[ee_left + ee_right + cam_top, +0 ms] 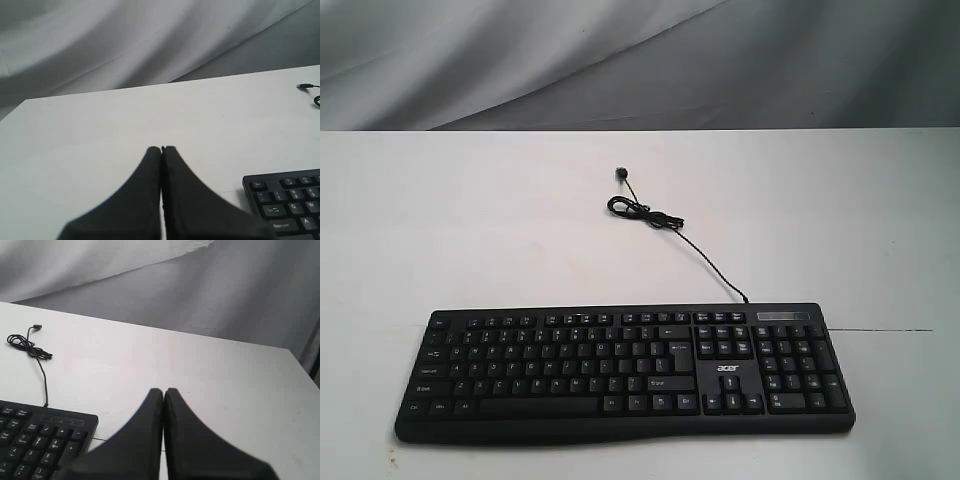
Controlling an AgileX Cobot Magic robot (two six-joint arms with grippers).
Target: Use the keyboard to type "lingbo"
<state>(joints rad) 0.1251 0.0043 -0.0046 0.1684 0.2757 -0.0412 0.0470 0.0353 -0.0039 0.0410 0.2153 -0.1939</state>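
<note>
Keyboard (pixel 620 375) lies flat on the white table (pixel 470 220), its cable (pixel 660 222) coiled behind it. Left gripper (pixel 161 148) and right gripper (pixel 163 390) are both pinched together and empty, apparently hovering off the keyboard's two ends.

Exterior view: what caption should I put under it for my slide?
A wide black plastic keyboard lies on a white table, its thin black cable coiled behind it.

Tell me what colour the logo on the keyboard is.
White, on the black keyboard; the logo shows best in the exterior view.
</note>
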